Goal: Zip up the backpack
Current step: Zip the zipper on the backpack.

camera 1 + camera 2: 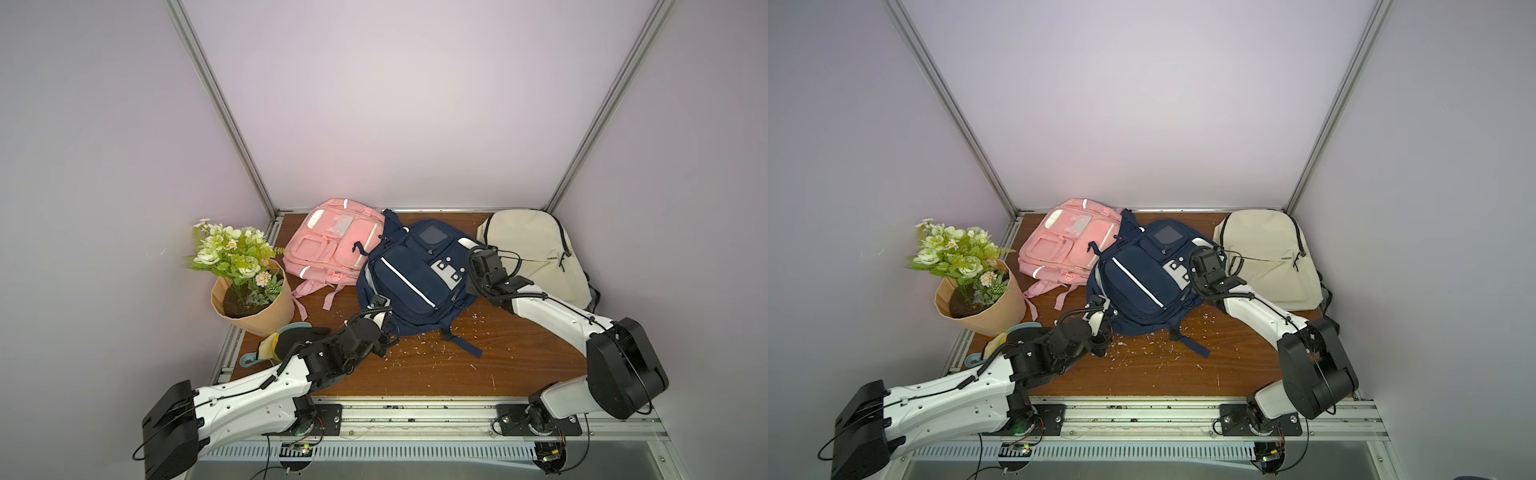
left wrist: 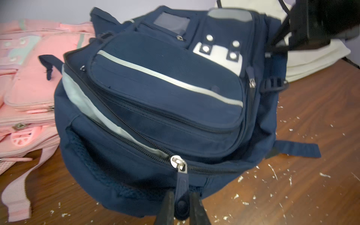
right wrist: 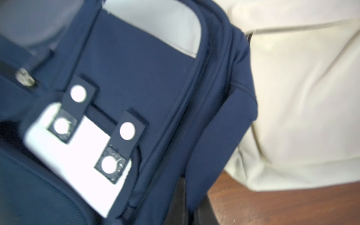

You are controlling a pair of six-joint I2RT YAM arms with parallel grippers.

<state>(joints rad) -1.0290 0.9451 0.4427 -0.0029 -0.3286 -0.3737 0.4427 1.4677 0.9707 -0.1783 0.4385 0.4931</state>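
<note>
Navy backpack (image 2: 165,93), centre frame: left gripper (image 2: 181,206) pinches its zipper pull (image 2: 182,187); right gripper (image 3: 192,204) clamps its side fabric. Cream backpack (image 1: 536,241) label (image 1: 552,258) unreadable.

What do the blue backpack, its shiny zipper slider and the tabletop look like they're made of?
Blue backpack: woven synthetic fabric, likely nylon or polyester; matte, ribbed weave. Zipper slider: metal, by its silver glint. Tabletop: wood or wood-look laminate; brown grain, slight sheen.

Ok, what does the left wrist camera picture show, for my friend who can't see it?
The left gripper pinches the zipper pull of a navy backpack, whose zipper is part open, showing grey lining. It lies on a wooden table, a pink backpack beside it.
</note>
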